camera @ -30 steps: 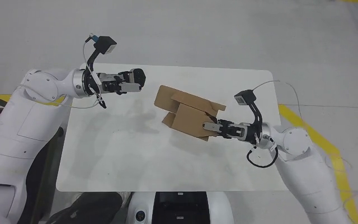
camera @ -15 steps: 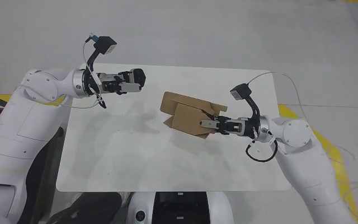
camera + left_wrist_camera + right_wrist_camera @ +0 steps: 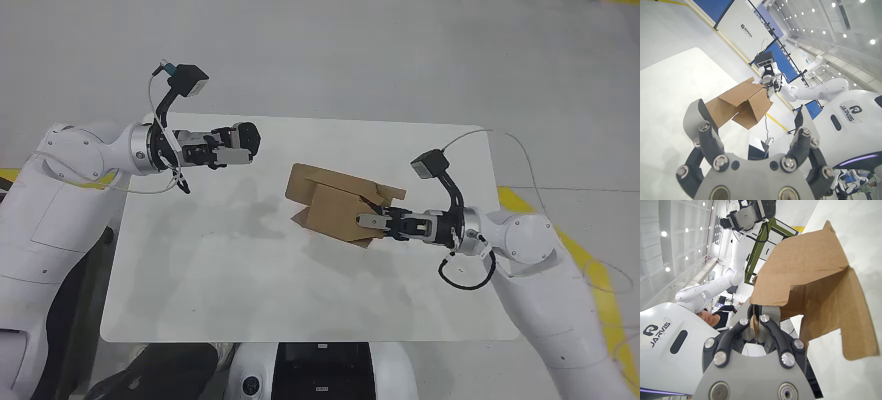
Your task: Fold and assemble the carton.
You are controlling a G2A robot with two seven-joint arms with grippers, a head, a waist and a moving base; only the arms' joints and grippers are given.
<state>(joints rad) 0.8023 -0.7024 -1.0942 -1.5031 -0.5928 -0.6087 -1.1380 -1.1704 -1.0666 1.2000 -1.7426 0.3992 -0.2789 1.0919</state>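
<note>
Landmark: the table (image 3: 200,280), white, with rounded corners; every place below is given against it.
Carton: the brown cardboard carton (image 3: 335,205) is over the table's middle, a little toward its right side. It is half opened into a loose sleeve, with its end flaps unfolded and sticking out. It sits at a tilt, and whether its underside rests on the table cannot be told.
Right gripper: the right gripper (image 3: 368,222) reaches in from the table's right side, well above the surface. Its fingers (image 3: 770,313) are pinched together on a thin cardboard edge at the carton's right end.
Why that hold: gripping one panel edge probably anchors the sleeve so it can be squared up without sliding across the table. It also leaves the flaps at the other end free.
Left gripper: the left gripper (image 3: 250,140) hangs above the table's far left part, well apart from the carton. Its jaws are spread wide with nothing between them.
Why that pose: it faces the carton's open end with its fingers apart, likely staged to come in for a flap or the opposite wall.
Step in hand: judged to be early shaping, since the sleeve is not yet square and no flap is tucked.
Risk: the thin edge may tear or buckle under a one-sided pull.
</note>
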